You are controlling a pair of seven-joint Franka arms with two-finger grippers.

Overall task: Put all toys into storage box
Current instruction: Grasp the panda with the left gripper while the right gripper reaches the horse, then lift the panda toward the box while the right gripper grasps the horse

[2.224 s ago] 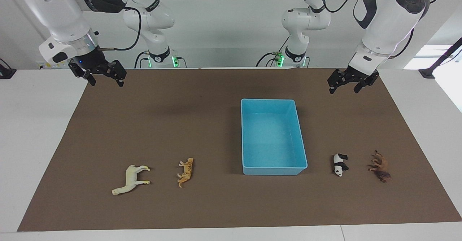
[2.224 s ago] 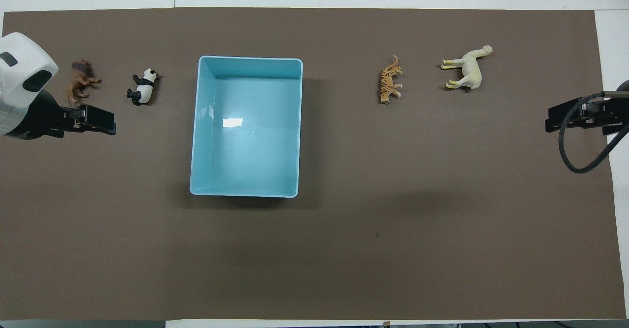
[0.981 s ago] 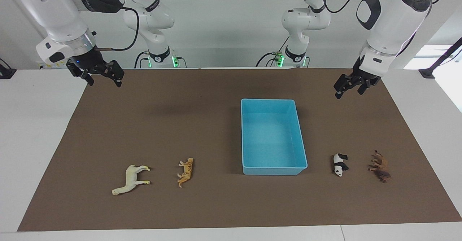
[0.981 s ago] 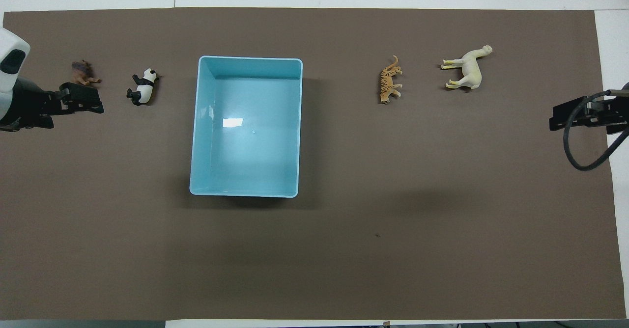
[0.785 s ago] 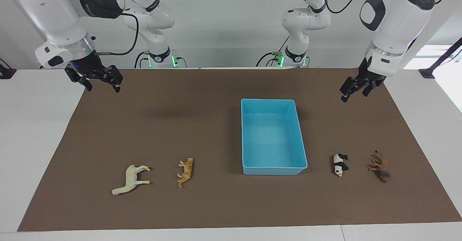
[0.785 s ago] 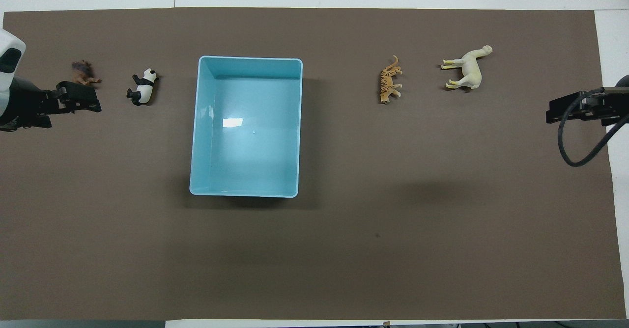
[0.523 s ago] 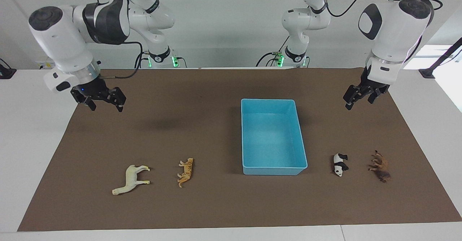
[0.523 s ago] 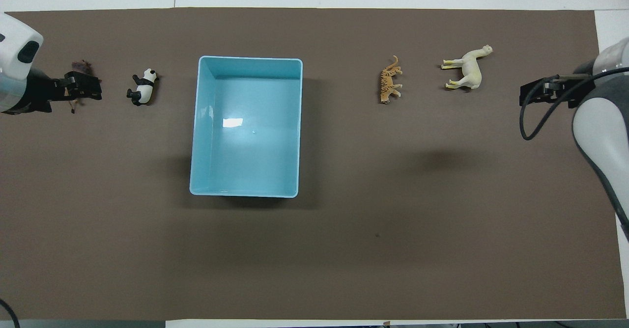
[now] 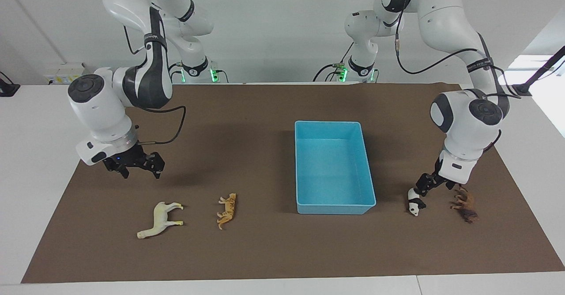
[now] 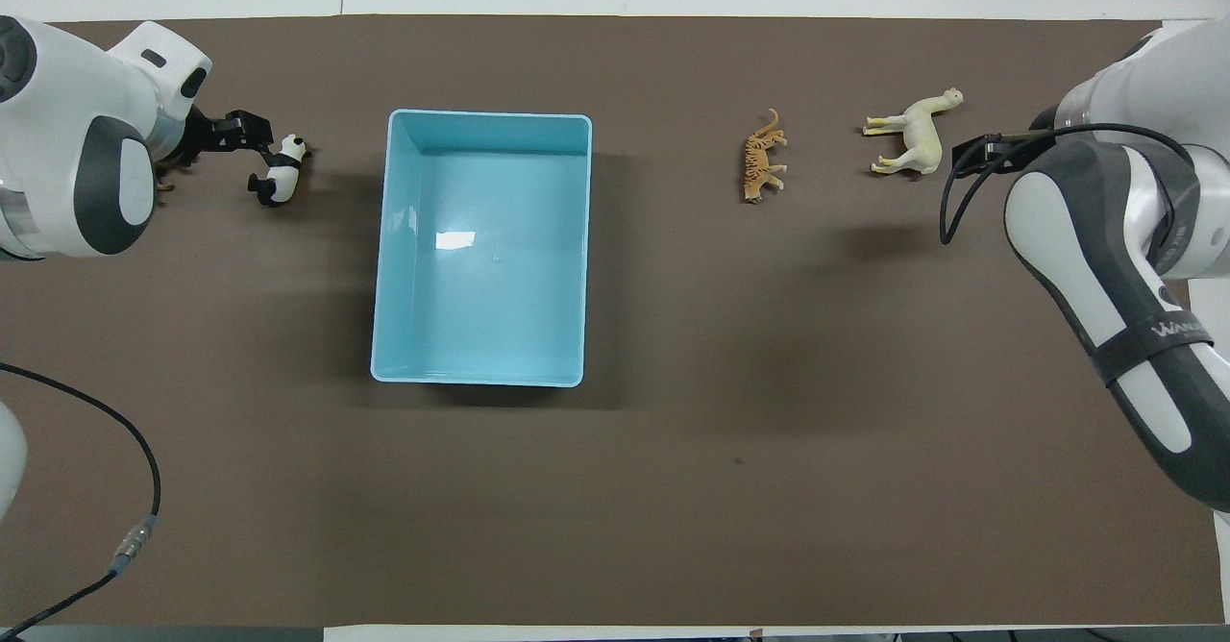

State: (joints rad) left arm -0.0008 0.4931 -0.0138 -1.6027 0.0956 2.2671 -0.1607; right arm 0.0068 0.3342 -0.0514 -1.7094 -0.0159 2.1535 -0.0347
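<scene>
Both arms are bent down over the brown mat (image 9: 247, 251), wrists pointing at the table. Left gripper (image 9: 431, 184) is low, between the panda (image 9: 415, 202) and the lion (image 9: 464, 204), close above the panda's rear; its fingers are open, and contact isn't clear. Right gripper (image 9: 139, 168) hovers over bare mat on the robots' side of the white horse (image 9: 160, 219), fingers spread, holding nothing. Versus half a second ago both grippers have dropped and come forward from the robots' end of the mat toward the toy row; no toy has moved. Tiger (image 9: 227, 210) lies between the horse and the light-blue storage box (image 9: 334, 206), which is empty mid-table. In the overhead view the left arm covers nearly all of the lion, and the right gripper (image 10: 980, 155) is mostly hidden by its own arm and cable.
</scene>
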